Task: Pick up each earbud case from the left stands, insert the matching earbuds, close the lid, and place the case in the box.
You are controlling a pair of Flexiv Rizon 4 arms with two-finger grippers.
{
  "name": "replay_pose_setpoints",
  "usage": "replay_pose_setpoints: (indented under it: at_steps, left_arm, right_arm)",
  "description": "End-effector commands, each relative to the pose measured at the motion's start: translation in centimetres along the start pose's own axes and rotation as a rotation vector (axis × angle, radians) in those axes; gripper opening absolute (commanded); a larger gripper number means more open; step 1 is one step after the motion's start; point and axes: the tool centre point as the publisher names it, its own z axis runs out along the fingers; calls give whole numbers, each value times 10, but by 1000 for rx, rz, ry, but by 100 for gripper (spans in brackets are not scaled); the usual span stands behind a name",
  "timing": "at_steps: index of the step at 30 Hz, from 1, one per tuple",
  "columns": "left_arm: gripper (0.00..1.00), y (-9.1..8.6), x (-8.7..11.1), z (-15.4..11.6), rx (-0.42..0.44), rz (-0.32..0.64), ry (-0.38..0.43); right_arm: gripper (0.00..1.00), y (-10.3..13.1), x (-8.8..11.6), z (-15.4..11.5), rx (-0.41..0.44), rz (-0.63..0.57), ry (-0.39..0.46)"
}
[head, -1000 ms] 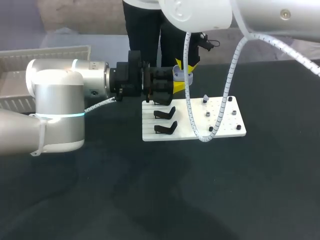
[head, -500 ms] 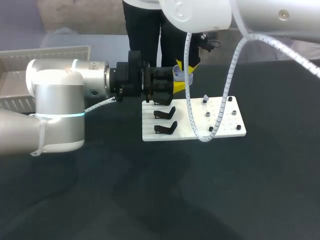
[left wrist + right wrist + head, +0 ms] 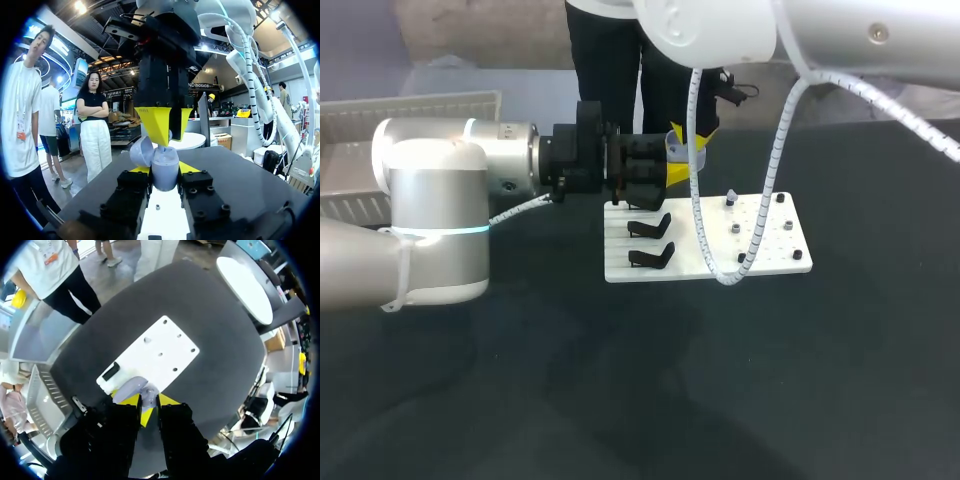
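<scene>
My left gripper [image 3: 675,172] reaches in level from the left, shut on a lavender earbud case [image 3: 680,150] held over the back left corner of the white board [image 3: 760,252]. In the left wrist view the case [image 3: 165,167] sits between my yellow tips [image 3: 164,170] with its lid [image 3: 141,151] open. My right gripper [image 3: 688,138] points straight down into the open case. Its tips [image 3: 162,142] are pinched on a small pale earbud [image 3: 170,134], mostly hidden. The right wrist view shows the right gripper [image 3: 148,402] narrowly apart over the case [image 3: 131,386].
Two empty black stands [image 3: 650,225] [image 3: 652,257] stand on the board's left part. Small pegs [image 3: 734,228] dot its right part, one with a pale piece [image 3: 730,196]. A slatted grey crate [image 3: 410,108] sits at the table's far left.
The right arm has come down very slightly above the case. The left arm and the case have stayed in place.
</scene>
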Motion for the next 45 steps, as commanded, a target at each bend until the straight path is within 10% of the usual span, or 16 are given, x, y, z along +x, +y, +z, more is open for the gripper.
replay_pose_setpoints:
  at_steps: [1,9,12,23,26,45]
  left_arm:
    - [0,-1,1,0,-6,4,-4]
    - [0,-1,1,0,-6,4,-4]
    - [0,-1,1,0,-6,4,-4]
    - [0,-1,1,0,-6,4,-4]
    - [0,-1,1,0,-6,4,-4]
    - [0,-1,1,0,-6,4,-4]
  right_arm:
    - [0,2,1,2,6,-9,-4]
    - [0,-1,-1,6,16,-8,-1]
    - [38,-2,-2,6,15,-6,0]
    - [49,-12,6,-11,-50,-72,4]
    - [100,-21,11,-19,-86,-165,16]
    - [100,-56,41,-61,-115,-744,-33]
